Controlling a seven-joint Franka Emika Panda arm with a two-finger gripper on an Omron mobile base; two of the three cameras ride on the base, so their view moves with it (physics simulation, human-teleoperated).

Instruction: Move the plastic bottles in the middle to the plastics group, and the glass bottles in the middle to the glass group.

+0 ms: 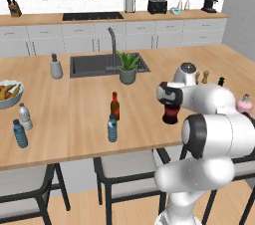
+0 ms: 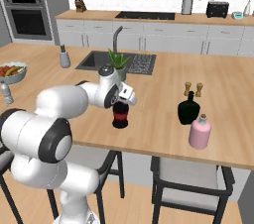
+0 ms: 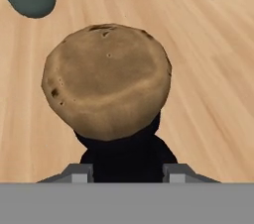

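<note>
The gripper (image 2: 120, 105) is closed around the neck of the tall black bottle (image 2: 120, 115), whose cork top (image 3: 106, 80) sits just above the fingers; its base looks close to the wooden surface (image 2: 158, 114), though contact is unclear. Further left stand the blue water bottle (image 1: 112, 128) and the brown bottle (image 1: 115, 106). At the far left are 2 small water bottles (image 1: 22, 125), and to the right the squat black bottle (image 2: 189, 108) and the pink bottle (image 2: 200, 132).

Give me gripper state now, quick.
Gripper: shut on the tall black bottle just below its cork top; the bottle's base stands on or just over the counter.
</note>
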